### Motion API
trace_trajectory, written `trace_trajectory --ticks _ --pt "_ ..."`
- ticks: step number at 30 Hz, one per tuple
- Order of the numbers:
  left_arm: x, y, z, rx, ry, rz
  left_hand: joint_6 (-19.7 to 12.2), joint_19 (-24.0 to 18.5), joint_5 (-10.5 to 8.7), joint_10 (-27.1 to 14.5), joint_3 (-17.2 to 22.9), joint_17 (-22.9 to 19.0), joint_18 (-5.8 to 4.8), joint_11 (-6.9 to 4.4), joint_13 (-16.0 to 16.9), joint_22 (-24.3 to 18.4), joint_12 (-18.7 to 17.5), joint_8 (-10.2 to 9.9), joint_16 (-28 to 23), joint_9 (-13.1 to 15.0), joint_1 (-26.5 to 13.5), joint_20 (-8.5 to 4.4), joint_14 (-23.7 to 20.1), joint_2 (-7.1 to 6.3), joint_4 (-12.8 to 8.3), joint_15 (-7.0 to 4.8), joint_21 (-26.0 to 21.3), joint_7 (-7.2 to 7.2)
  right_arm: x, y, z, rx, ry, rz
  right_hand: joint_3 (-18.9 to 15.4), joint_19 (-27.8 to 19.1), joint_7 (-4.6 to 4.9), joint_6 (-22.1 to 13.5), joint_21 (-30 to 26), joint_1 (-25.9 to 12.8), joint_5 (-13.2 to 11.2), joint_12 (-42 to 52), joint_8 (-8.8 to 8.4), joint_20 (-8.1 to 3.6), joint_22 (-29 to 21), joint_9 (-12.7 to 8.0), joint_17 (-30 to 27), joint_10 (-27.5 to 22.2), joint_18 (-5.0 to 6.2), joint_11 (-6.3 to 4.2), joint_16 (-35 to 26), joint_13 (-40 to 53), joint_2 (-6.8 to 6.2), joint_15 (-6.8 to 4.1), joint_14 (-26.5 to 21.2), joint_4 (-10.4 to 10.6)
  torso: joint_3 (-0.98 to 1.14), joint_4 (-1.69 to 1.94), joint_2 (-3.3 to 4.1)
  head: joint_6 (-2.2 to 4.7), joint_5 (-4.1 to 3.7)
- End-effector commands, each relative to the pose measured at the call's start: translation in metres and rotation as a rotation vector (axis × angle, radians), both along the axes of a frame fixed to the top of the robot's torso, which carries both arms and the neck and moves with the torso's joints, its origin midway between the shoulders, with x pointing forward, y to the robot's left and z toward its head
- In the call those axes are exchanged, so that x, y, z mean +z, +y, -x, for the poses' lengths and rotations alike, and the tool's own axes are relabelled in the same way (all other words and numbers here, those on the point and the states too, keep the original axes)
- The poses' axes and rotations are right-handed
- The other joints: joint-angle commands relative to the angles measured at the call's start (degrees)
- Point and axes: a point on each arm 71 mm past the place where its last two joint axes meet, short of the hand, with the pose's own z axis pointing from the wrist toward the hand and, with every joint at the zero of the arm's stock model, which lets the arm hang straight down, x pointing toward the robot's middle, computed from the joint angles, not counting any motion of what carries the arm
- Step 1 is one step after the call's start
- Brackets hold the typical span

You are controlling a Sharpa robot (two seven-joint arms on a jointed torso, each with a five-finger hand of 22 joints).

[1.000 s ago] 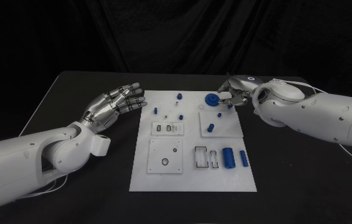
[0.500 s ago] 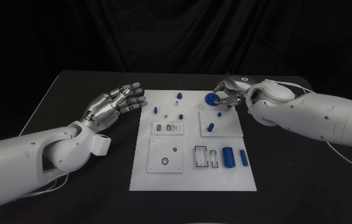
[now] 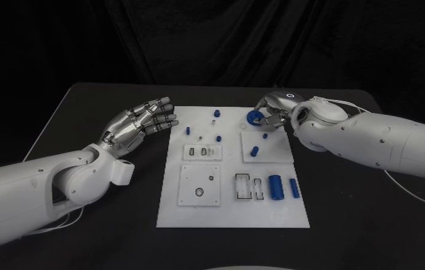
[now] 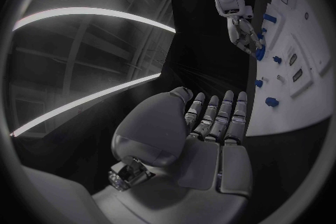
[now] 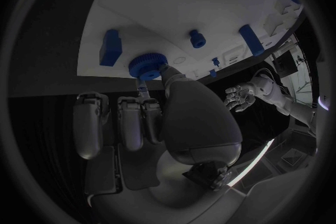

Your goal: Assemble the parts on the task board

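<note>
My right hand (image 3: 276, 111) sits at one o'clock on the task board (image 3: 232, 215), and my own forearm leaves its fingers in view from above. The blue gear (image 5: 148, 65) is partly behind my fingertips (image 5: 142, 88); whether it is seated, I cannot tell.

Table: black table (image 3: 97, 107), its far edge set against a dark curtain.
Directly on it: the white task board (image 3: 232, 215), lying flat in the middle, long side running away from the robot.
Board's position: well apart from the table's left and right edges; its far end is near the table's far edge.
Around the board: bare black surface on both sides.
</note>
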Motion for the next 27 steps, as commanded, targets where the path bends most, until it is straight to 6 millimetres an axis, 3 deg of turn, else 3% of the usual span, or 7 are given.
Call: trace_trajectory --ticks 1,3,6,9,16,23,27 --pt "0.009 0.001 0.001 0.014 -0.112 0.083 -0.17 0.36 0.11 -0.63 0.44 0.07 -0.6 0.02 -0.05 -0.07 -0.28 -0.36 0.29 0.0 -0.28 -0.13 0.05 0.21 -0.05 0.48 0.33 0.31 0.001 0.001 0.001 0.018 -0.034 -0.019 0.78 0.99 -0.62 3.76 -0.38 1.53 4.57 0.15 2.5 0.01 10.16 1.75 15.08 5.98 -0.29 -0.16 0.14 15.03 0.52 0.17 6.02 -1.36 0.03 -0.05 0.01 -0.09 0.11" --pt "0.009 0.001 0.001 0.014 -0.111 0.083 -0.17 0.36 0.11 -0.63 0.44 0.07 -0.6 0.02 -0.05 -0.07 -0.28 -0.36 0.29 0.0 -0.28 -0.13 0.05 0.21 -0.05 0.48 0.33 0.31 0.001 0.002 0.001 0.022 -0.041 -0.023 1.51 0.98 -1.16 5.97 -0.44 2.62 7.29 0.15 4.5 -0.29 10.18 3.07 15.08 5.98 -0.28 -0.57 0.14 15.03 0.86 -0.16 6.02 -2.47 0.04 -0.06 0.0 -0.14 0.11" --pt "0.009 0.001 0.001 0.014 -0.11 0.082 -0.17 0.36 0.11 -0.63 0.44 0.07 -0.6 0.02 -0.05 -0.07 -0.28 -0.36 0.29 0.0 -0.28 -0.13 0.05 0.21 -0.05 0.48 0.33 0.31 0.001 0.001 0.001 0.028 -0.05 -0.028 1.96 0.93 -1.6 6.93 -0.53 3.19 9.31 0.15 6.29 -0.59 10.18 4.46 15.08 5.98 -0.27 -0.91 0.14 15.03 1.12 -0.48 6.02 -3.36 0.03 -0.06 -0.02 -0.11 0.12" --pt "0.009 0.001 0.001 0.014 -0.108 0.081 -0.17 0.36 0.11 -0.63 0.44 0.07 -0.6 0.02 -0.05 -0.07 -0.28 -0.36 0.29 0.0 -0.28 -0.13 0.05 0.21 -0.05 0.48 0.33 0.31 0.002 0.001 0.002 0.034 -0.062 -0.036 2.49 0.95 -2.13 9.04 -0.57 4.47 12.36 0.15 9.64 -0.73 10.24 6.97 15.08 5.98 -0.28 -0.78 0.14 15.03 1.22 -0.47 6.02 -5.14 0.0 -0.1 -0.03 -0.05 0.17" --pt "0.008 0.002 0.001 0.012 -0.104 0.079 -0.17 0.37 0.1 -0.68 0.55 0.07 -0.61 0.03 -0.06 -0.07 -0.33 -0.38 0.29 0.0 -0.32 -0.13 0.02 0.2 -0.06 0.49 0.34 0.35 0.005 0.001 0.007 0.059 -0.089 -0.06 2.55 1.09 -2.13 7.13 -0.58 5.32 11.12 0.15 14.41 -0.47 10.47 11.72 15.08 5.98 -0.33 -0.48 0.14 15.03 1.52 -0.32 6.02 -7.18 0.0 -0.13 -0.06 0.08 0.46" --pt "0.008 0.003 0.001 0.015 -0.102 0.076 -0.17 0.37 0.1 -0.68 0.55 0.07 -0.61 0.03 -0.06 -0.07 -0.33 -0.38 0.29 0.0 -0.32 -0.13 0.02 0.2 -0.06 0.49 0.34 0.35 0.013 0.01 0.017 0.099 -0.104 -0.088 2.07 1.22 -2.18 5.26 -0.55 4.33 7.85 0.15 16.03 -0.48 10.64 13.75 15.08 5.98 -0.36 -0.59 0.14 15.03 1.59 -0.33 6.02 -6.69 0.04 -0.13 -0.09 0.15 0.55" --pt "0.008 0.003 0.001 0.015 -0.101 0.075 -0.13 0.44 0.09 -0.67 0.62 0.07 -0.62 0.04 -0.04 -0.06 -0.21 -0.36 0.32 0.01 -0.34 -0.13 0.02 0.2 -0.07 0.5 0.38 0.36 0.02 0.021 0.022 0.133 -0.107 -0.101 2.01 1.23 -2.18 5.09 -0.55 4.16 7.58 0.15 16.11 -0.49 10.66 13.88 15.08 5.98 -0.36 -0.58 0.14 15.03 1.58 -0.33 6.02 -6.55 0.04 -0.18 -0.1 0.21 0.49"
